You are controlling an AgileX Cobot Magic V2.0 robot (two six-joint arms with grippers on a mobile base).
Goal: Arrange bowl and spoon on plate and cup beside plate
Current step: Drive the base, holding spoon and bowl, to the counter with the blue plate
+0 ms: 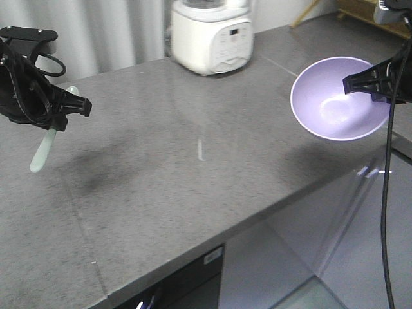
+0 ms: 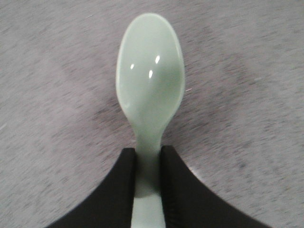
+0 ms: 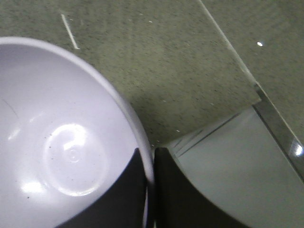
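Grey speckled stone counter (image 1: 193, 193); white kitchen appliance (image 1: 211, 35) at its far edge, before pale curtains (image 1: 116, 32); glossy cabinet fronts (image 1: 290, 257) below.

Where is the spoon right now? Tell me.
In the front view the spoon is at the far left, clamped in the left gripper above the grey countertop, opposite the bowl at far right.

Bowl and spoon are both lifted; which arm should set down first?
Right, probably. The right end effector grips the lavender bowl by the rim, and the bowl likely goes down first. The left end effector holds only the mint-green spoon, which can follow.
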